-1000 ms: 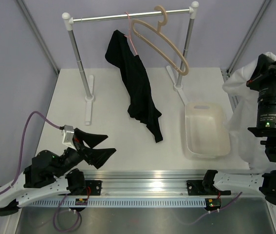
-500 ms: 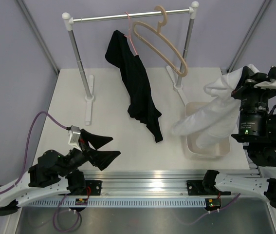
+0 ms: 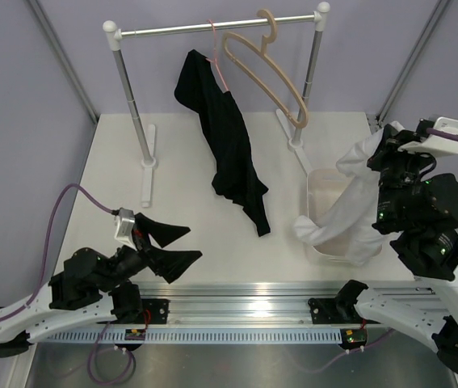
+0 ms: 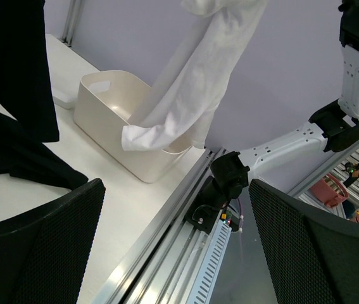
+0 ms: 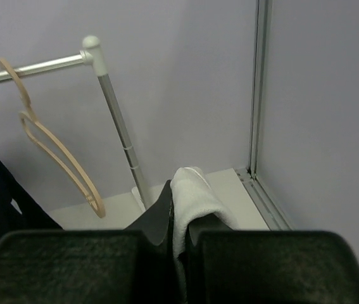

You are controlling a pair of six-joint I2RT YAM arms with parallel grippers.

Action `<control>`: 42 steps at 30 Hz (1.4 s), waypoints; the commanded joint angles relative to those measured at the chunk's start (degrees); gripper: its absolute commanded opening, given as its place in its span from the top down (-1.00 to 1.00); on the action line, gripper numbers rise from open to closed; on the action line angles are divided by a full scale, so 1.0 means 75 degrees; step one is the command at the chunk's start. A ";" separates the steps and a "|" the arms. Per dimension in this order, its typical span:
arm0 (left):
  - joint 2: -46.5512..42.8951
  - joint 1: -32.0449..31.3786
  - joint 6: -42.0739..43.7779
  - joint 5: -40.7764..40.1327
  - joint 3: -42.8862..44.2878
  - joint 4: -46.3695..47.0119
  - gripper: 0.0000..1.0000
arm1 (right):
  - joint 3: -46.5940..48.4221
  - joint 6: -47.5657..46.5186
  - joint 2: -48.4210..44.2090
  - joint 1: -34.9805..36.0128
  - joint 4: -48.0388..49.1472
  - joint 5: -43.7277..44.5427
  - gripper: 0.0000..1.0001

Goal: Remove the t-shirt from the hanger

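Observation:
The white t-shirt [image 3: 350,202] hangs from my right gripper [image 3: 384,152], which is shut on a fold of it [image 5: 188,190]. The cloth drapes down over the beige bin [image 3: 323,182], its lower end across the bin's near left corner. It also shows in the left wrist view [image 4: 192,82]. The beige wooden hanger [image 3: 265,73] hangs bare on the rail, also in the right wrist view [image 5: 52,152]. My left gripper [image 3: 172,246] is open and empty, well above the near left of the table.
A black garment [image 3: 229,145] hangs from a thin pink wire hanger [image 3: 216,56] on the rail [image 3: 212,28] of the white rack. The rack's feet stand on the table at back left [image 3: 146,174] and back right [image 3: 293,141]. A metal track [image 3: 245,311] runs along the near edge.
My right arm has swung in from the right edge, carrying the white t-shirt leftward and down over the beige bin. The left gripper shifted slightly. The hanger swings a little.

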 commanded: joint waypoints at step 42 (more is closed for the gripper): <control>0.0294 -0.0046 0.0131 -0.0159 -0.0301 0.0278 -0.98 | -0.3947 0.6152 0.2514 -0.5257 -0.1416 -0.4947 -0.15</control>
